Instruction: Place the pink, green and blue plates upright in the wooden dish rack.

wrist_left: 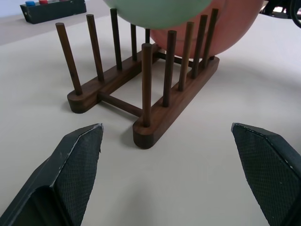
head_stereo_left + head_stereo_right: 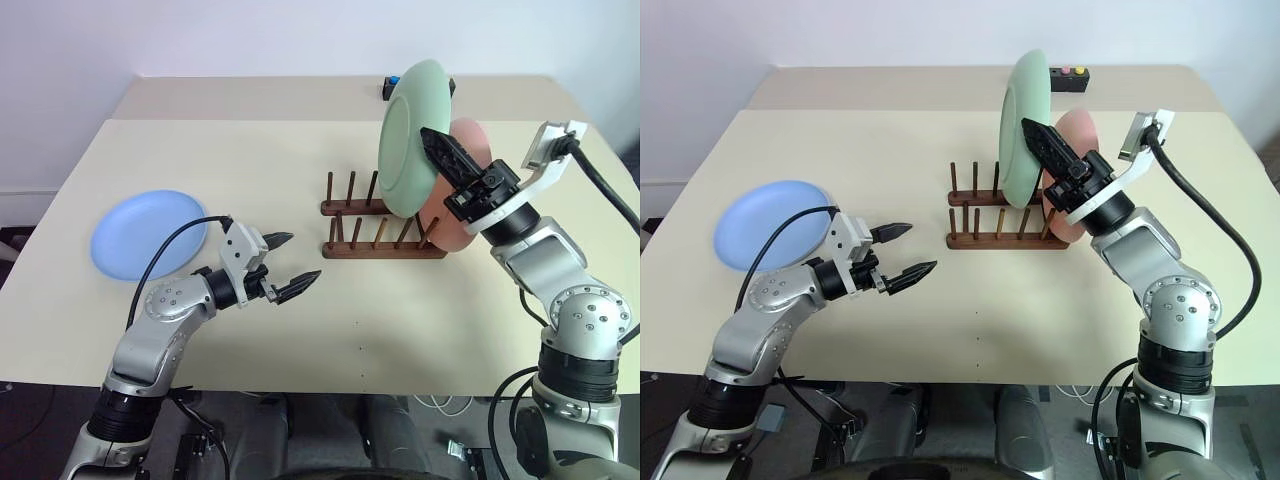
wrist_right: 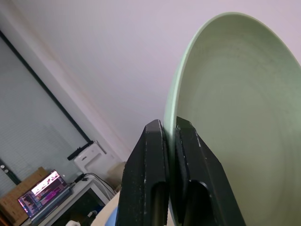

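Observation:
My right gripper (image 2: pixel 437 143) is shut on the rim of the green plate (image 2: pixel 410 135), holding it upright just above the wooden dish rack (image 2: pixel 380 232). Upright at the rack's right end stands the pink plate (image 2: pixel 462 205), right behind the green one. Flat on the table at the left lies the blue plate (image 2: pixel 148 233). My left gripper (image 2: pixel 287 263) stands open and empty between the blue plate and the rack, pointing at the rack (image 1: pixel 141 89). In the right wrist view the fingers (image 3: pixel 155 160) clamp the green plate's edge (image 3: pixel 235 117).
A small black box with coloured buttons (image 2: pixel 1072 77) sits at the table's far edge behind the rack. Bare table lies in front of the rack and between the two arms.

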`<move>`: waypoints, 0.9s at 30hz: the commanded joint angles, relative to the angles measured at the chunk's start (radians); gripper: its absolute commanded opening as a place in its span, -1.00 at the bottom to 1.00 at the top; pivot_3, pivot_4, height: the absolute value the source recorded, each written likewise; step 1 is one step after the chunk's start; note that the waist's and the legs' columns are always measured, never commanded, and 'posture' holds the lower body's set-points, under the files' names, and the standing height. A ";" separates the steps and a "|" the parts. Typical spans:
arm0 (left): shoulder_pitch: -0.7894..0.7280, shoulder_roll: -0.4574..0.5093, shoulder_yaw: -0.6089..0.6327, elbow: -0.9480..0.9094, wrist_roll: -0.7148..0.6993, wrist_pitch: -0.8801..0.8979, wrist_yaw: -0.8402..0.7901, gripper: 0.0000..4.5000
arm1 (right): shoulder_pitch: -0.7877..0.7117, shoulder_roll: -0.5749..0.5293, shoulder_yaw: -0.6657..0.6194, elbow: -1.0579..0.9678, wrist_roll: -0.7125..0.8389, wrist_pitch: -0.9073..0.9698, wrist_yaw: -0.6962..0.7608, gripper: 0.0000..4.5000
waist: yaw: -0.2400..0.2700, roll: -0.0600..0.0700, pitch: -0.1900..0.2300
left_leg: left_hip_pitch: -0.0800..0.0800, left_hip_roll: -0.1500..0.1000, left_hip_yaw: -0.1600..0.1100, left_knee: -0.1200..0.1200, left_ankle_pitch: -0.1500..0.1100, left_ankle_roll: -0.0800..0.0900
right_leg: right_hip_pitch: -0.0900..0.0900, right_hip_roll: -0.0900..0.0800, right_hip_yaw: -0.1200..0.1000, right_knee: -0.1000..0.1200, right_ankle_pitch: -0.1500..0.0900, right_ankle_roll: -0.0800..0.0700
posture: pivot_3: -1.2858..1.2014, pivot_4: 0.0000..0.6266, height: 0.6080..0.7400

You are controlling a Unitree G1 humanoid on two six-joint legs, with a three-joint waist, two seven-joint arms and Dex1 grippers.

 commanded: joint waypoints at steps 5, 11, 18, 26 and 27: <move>-0.002 0.004 -0.001 -0.028 0.002 -0.014 0.002 1.00 | 0.002 0.005 -0.010 -0.029 0.009 0.002 0.000 -0.98 | 0.000 0.000 0.000 | 0.000 0.000 0.000 0.000 0.000 0.000 | 0.000 0.000 0.000 0.000 0.000 0.000 | 0.03 -0.52 0.91; -0.004 0.001 -0.002 -0.025 0.005 -0.015 0.001 1.00 | 0.006 0.003 -0.011 -0.034 0.009 0.004 -0.001 0.10 | 0.000 0.000 0.000 | 0.000 0.000 0.000 0.000 0.000 0.000 | 0.000 0.000 0.000 0.000 0.000 0.000 | 0.03 -0.52 0.91; -0.002 0.000 -0.002 -0.025 0.007 -0.015 0.000 1.00 | -0.002 0.000 -0.009 -0.039 -0.013 -0.005 0.002 0.99 | 0.000 0.000 0.000 | 0.000 0.000 0.000 0.000 0.000 0.000 | 0.000 0.000 0.000 0.000 0.000 0.000 | 0.03 -0.52 0.91; -0.007 -0.002 -0.003 -0.018 0.009 -0.017 -0.001 1.00 | -0.024 -0.021 -0.024 -0.034 -0.046 -0.007 0.018 0.99 | 0.000 0.000 0.000 | 0.000 0.000 0.000 0.000 0.000 0.000 | 0.000 0.000 0.000 0.000 -0.001 -0.001 | 0.03 -0.52 0.91; -0.008 -0.002 -0.003 -0.018 0.009 -0.018 -0.002 1.00 | -0.032 -0.029 -0.028 -0.035 -0.048 -0.008 0.022 0.99 | 0.000 0.000 0.000 | 0.000 0.000 0.000 0.000 0.000 0.000 | 0.000 0.000 0.000 0.000 -0.001 -0.001 | 0.03 -0.52 0.91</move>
